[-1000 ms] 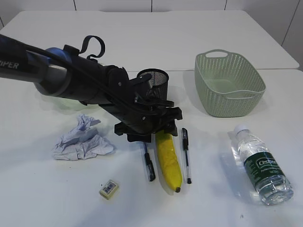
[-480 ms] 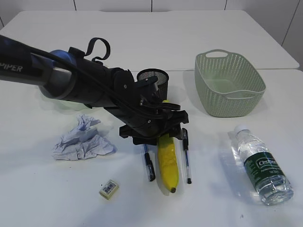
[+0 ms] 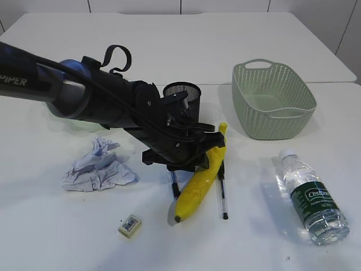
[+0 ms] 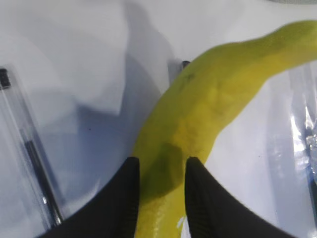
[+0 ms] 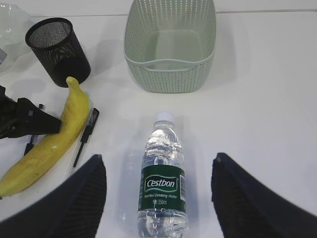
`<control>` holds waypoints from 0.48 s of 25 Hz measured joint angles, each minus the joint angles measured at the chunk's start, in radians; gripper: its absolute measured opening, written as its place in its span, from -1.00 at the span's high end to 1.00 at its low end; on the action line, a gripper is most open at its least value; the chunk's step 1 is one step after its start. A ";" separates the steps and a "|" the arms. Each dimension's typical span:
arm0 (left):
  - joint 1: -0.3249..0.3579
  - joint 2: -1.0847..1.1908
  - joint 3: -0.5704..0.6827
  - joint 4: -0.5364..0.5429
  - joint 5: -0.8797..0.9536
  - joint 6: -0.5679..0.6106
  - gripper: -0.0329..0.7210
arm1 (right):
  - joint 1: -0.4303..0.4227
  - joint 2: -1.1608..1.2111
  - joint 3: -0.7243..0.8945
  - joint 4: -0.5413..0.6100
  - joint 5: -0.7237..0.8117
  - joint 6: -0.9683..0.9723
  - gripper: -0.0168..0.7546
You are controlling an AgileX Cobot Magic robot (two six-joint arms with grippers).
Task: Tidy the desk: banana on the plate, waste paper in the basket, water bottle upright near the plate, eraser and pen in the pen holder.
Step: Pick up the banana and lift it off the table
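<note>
My left gripper (image 3: 204, 160) (image 4: 161, 164) is shut on the yellow banana (image 3: 194, 189) (image 4: 208, 109), one black finger on each side of it. The banana slants with its stem end raised and its tip on the table. Two pens (image 3: 223, 197) (image 3: 174, 189) lie beside it. The water bottle (image 3: 309, 197) (image 5: 162, 183) lies on its side, and my right gripper (image 5: 158, 157) hangs open above it. Crumpled waste paper (image 3: 96, 166) and the eraser (image 3: 130, 225) lie at the front left. The black mesh pen holder (image 3: 183, 96) and the green basket (image 3: 271, 121) stand behind. Only a pale green edge of the plate (image 3: 73, 122) shows behind the left arm.
The left arm (image 3: 84, 96) reaches across the table from the left, over the plate. A seam between two tables runs behind the basket. The right arm is out of the exterior view.
My left gripper has shut on the banana. The banana's stem end has risen and its tip has swung to the left across the pen. The right gripper has not moved.
</note>
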 joint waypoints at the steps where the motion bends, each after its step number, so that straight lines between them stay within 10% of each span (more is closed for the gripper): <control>1: 0.000 0.000 0.000 0.000 0.000 0.000 0.39 | 0.000 0.000 0.000 0.000 0.000 0.000 -0.33; 7: 0.000 0.000 0.000 0.000 0.002 0.000 0.42 | 0.000 0.000 0.000 0.000 0.000 0.000 -0.33; 12: 0.000 0.000 0.000 0.003 0.051 0.075 0.05 | 0.000 0.000 0.000 0.000 0.000 0.000 -0.33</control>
